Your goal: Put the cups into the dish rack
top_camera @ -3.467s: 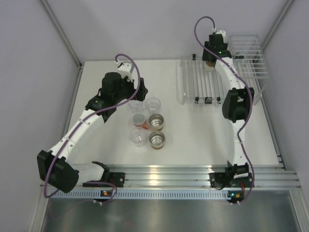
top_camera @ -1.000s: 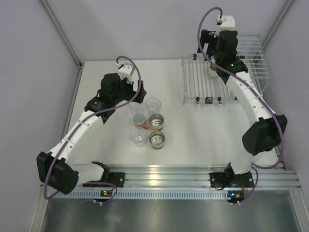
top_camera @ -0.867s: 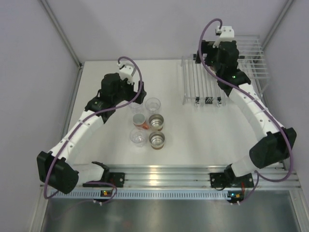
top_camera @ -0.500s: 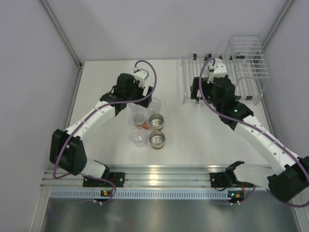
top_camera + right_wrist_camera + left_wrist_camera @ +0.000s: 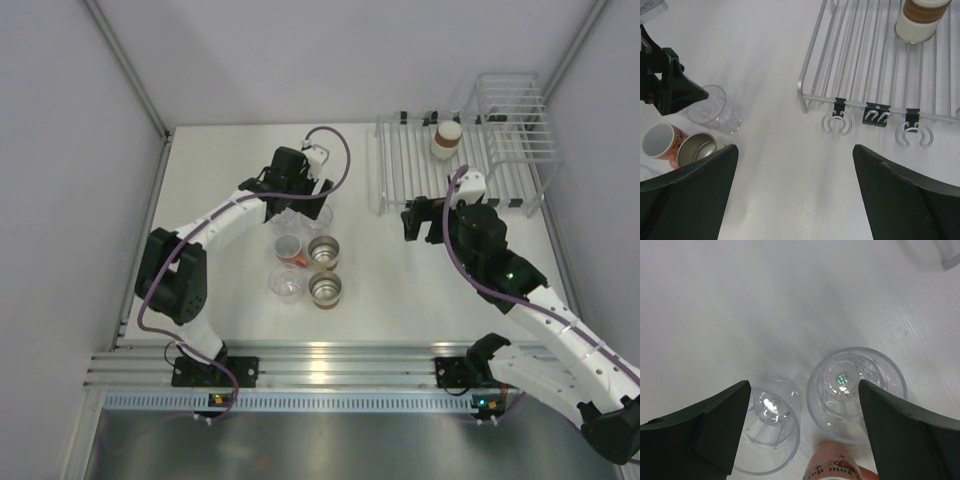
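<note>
Left claw [image 5: 803, 385] over white desk [image 5: 765, 300], jaws spread wide, nothing between them gripped. Dark fingers [image 5: 720, 425] frame lower left and lower right corners. Two clear cups upright on desk, seen from above, just beside each other: left clear cup [image 5: 771, 432] partly behind left finger, right clear cup [image 5: 855, 387] larger in view, rim close to right finger. Salmon cup [image 5: 837, 467] at bottom edge, just below the pair, dark lettering on side, mostly cut off.

We see bright, even overhead light, soft shadows on the table [image 5: 400, 290], and glare along the front rail [image 5: 330, 352].
</note>
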{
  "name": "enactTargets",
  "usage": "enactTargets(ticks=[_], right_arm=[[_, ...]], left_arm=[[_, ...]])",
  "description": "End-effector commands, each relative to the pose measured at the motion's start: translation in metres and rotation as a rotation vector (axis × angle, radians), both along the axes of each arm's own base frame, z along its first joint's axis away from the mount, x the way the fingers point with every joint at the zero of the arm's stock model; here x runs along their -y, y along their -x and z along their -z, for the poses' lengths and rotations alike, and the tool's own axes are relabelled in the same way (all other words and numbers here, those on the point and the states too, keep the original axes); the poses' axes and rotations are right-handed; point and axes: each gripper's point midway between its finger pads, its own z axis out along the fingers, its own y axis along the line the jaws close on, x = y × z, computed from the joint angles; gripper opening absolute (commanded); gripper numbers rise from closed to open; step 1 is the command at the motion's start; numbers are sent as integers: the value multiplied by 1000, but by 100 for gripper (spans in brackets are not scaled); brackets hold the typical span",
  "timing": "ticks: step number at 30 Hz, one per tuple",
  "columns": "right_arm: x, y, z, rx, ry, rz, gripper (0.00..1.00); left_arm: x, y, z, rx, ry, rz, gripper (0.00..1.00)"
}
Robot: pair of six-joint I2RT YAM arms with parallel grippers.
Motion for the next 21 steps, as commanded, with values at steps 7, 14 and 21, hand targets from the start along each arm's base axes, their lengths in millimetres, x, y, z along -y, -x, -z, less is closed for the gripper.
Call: enactTargets(ticks=[7, 14, 21], right_arm=[[6, 10, 13, -18, 6, 20, 97], [3, 7, 19, -32, -2, 20, 96], [3, 6, 22, -42, -6, 27, 96]], left_arm=[[6, -19, 2, 27, -30, 15, 88], [11, -18, 12, 2, -28, 29, 65], [15, -17, 19, -16, -36, 40, 40]])
